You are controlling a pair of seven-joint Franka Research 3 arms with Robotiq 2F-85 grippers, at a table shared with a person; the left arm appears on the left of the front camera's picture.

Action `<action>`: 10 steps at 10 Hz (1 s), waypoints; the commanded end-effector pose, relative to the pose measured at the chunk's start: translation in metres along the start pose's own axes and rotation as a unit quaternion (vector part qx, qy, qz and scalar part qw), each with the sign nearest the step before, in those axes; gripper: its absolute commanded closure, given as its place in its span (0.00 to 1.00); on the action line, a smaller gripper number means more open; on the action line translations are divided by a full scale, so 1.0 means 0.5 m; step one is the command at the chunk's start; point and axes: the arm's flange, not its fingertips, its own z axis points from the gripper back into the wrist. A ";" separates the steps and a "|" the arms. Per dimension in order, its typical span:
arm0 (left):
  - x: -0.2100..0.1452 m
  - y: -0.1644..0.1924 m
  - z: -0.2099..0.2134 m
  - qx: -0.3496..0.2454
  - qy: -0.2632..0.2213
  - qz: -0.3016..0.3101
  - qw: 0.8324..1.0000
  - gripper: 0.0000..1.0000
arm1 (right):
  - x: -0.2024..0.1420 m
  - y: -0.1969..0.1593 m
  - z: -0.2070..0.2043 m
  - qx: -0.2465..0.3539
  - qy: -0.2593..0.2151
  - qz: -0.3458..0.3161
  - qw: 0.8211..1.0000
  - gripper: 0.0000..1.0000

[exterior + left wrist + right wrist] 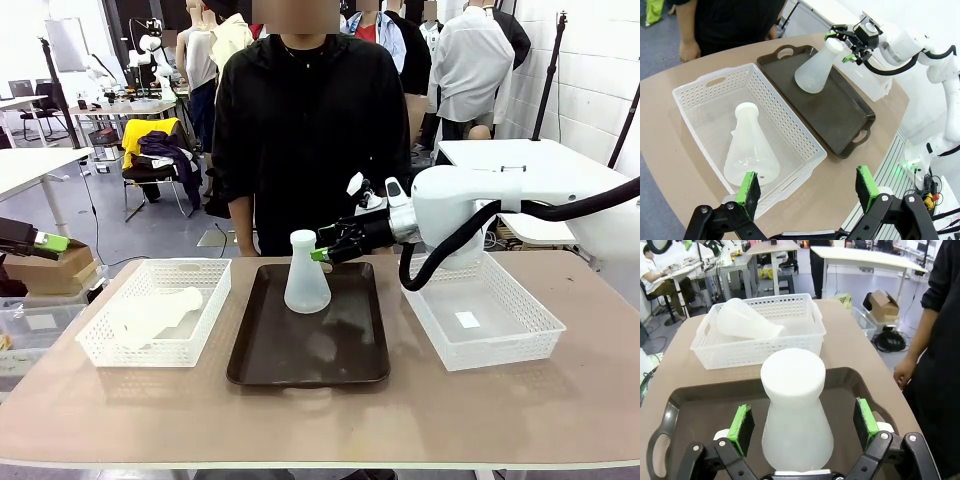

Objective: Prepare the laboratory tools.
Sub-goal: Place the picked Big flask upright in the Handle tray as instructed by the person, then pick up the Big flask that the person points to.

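Right gripper (322, 254) is at the neck of the upright flask (306, 285), and its own camera gives the clear look: the right gripper (802, 422) has its jaws spread wide, one green pad (741, 424) on each side of the flask (797, 410), with a strip of dark tray (700, 410) showing between each pad and the frosted plastic. So nothing is clamped and nothing is touched; the flask stands on its own wide base, right between the fingers. Beyond the fingertips sits a white mesh basket (755, 352) with the second flask (742, 320) lying on its side inside it, and off to one side a person's hand (903, 372) hangs at the table edge. Over to the left gripper (807, 189): jaws parted as wide as they go, holding nothing, hovering above the near corner of that same basket (785, 120). Just ahead of its left pad (749, 192) lies the tipped flask (747, 150), cap pointing away from the fingers, apart from both pads. Farther out past the basket, the tray (840, 115) carries the standing flask (815, 70), with the right gripper (842, 46) straddling its neck. From the front, a second basket (490, 340) sits beneath the right arm, and the person (310, 130) stands behind the tray (310, 350) on the far side of the table (320, 420).
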 end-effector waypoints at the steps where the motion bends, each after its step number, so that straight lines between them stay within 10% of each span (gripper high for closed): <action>1: 0.000 0.000 0.002 -0.005 -0.004 -0.001 1.000 0.00 | -0.002 -0.002 -0.006 0.001 -0.007 0.004 1.000 0.00; 10: 0.000 0.000 0.002 -0.005 -0.004 -0.001 1.000 0.00 | -0.002 -0.002 -0.006 0.001 -0.007 0.004 1.000 0.00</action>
